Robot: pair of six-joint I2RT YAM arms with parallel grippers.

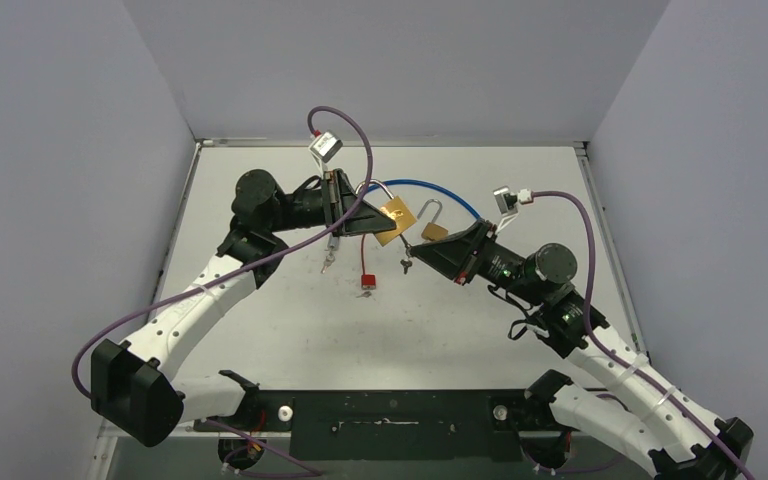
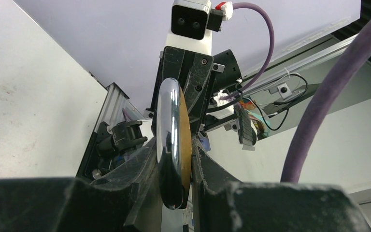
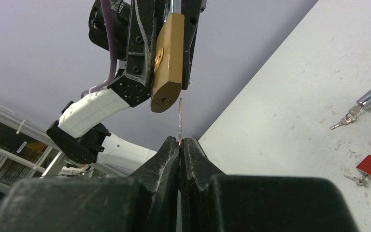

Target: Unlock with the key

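Observation:
A brass padlock (image 1: 396, 220) hangs above the table, with my left gripper (image 1: 374, 222) shut on its flat sides. The left wrist view shows the padlock (image 2: 174, 145) edge-on between the fingers (image 2: 140, 166). My right gripper (image 3: 180, 141) is shut on a thin key (image 3: 180, 116), whose blade sticks up out of the fingertips. In the right wrist view the padlock (image 3: 166, 58) has its keyhole end facing down, and the key tip stands just to the right of that end, not inside it. From above, my right gripper (image 1: 418, 250) sits close to the padlock's lower right.
A red padlock (image 1: 367, 281) with a small key lies on the table in front of the grippers. A blue cable (image 1: 430, 187) curves behind them. A smaller brass padlock (image 1: 433, 228) with a raised shackle sits by the right gripper. A silver lock end with keys (image 3: 367, 99) lies nearby.

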